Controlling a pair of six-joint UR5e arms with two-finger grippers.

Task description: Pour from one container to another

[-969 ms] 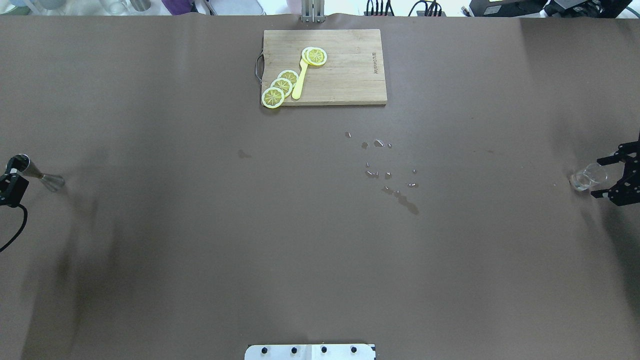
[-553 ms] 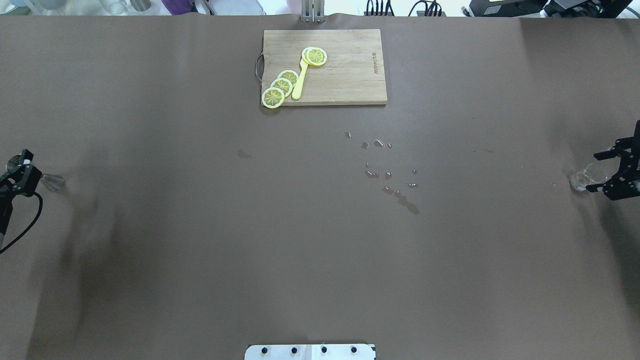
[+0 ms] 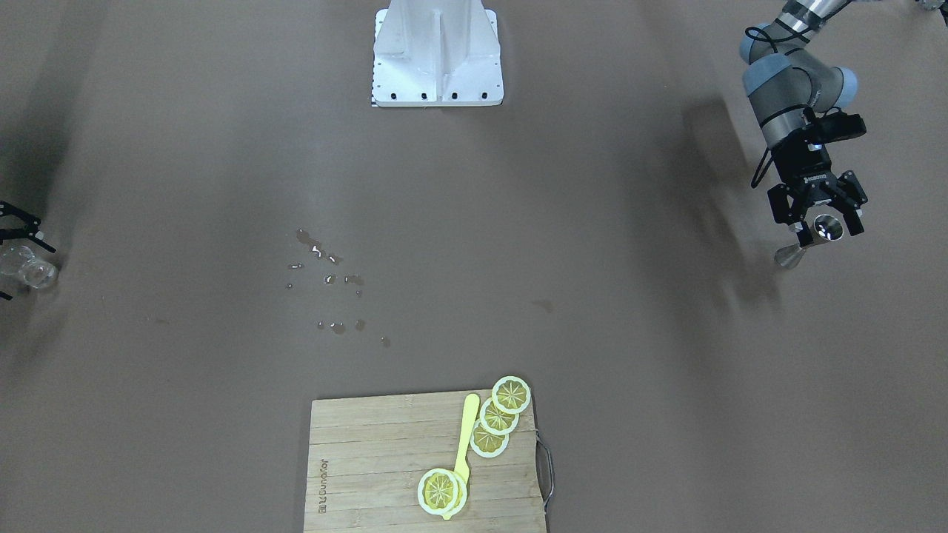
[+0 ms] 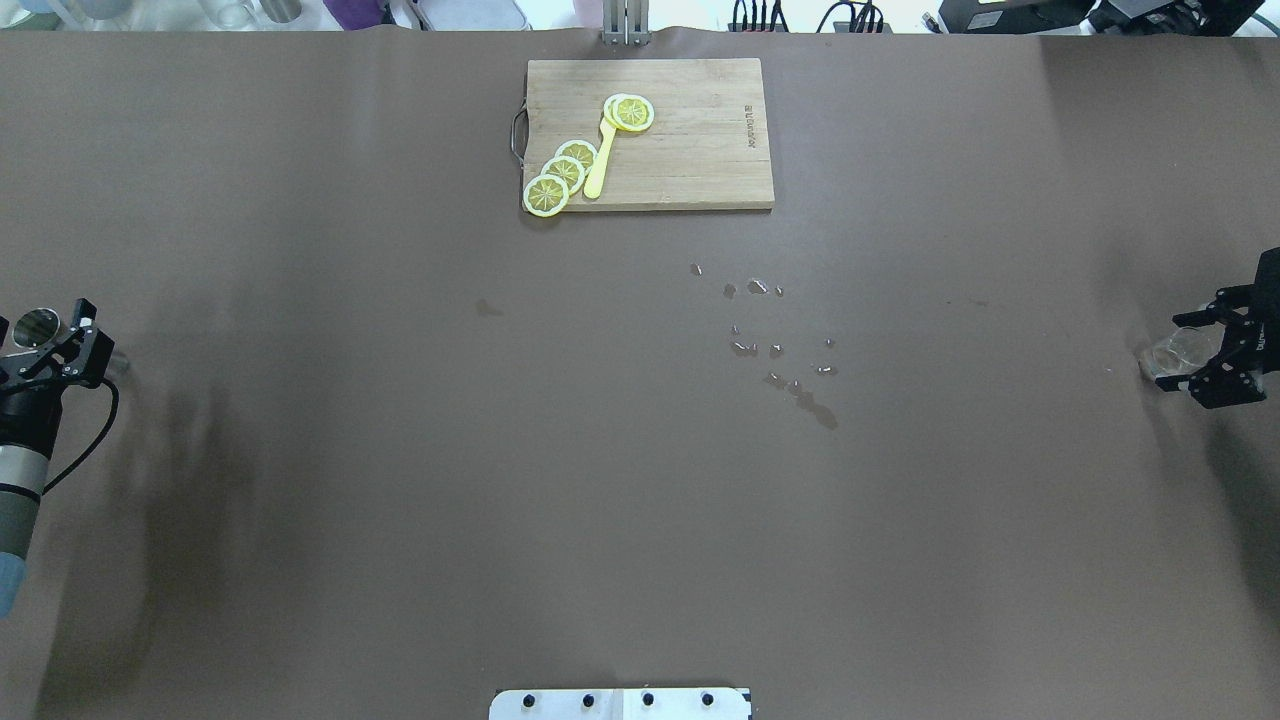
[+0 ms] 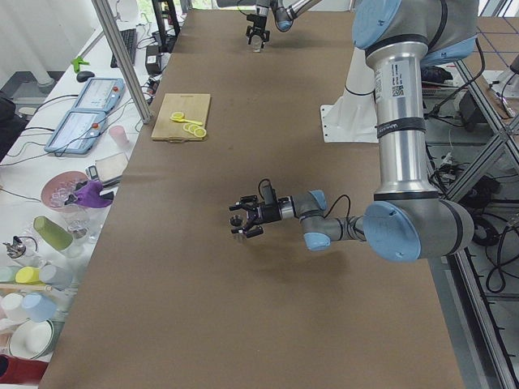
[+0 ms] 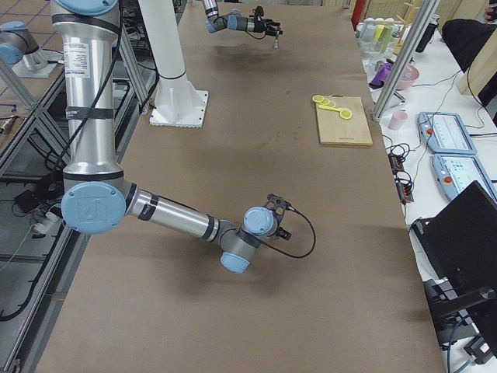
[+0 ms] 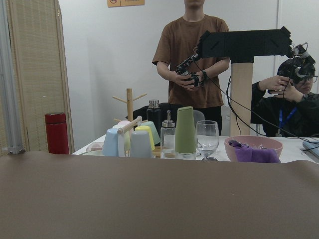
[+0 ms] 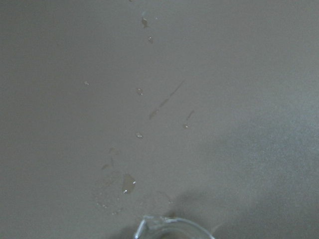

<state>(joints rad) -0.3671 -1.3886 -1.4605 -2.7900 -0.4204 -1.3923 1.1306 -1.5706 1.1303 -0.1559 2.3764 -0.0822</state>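
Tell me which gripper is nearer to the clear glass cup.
Right. The right gripper straddles the clear glass cup. The left gripper is at the table's opposite end, at a metal jigger.

This is a robotics lab. A long brown-covered table [image 4: 400, 500] carries industrial arms on a white base [image 3: 437, 59]. Teach pendants [image 5: 81, 130] lie on the far side bench beside an aluminium frame post [image 5: 123, 65], and operators [image 7: 192, 59] hold teleoperation handles.
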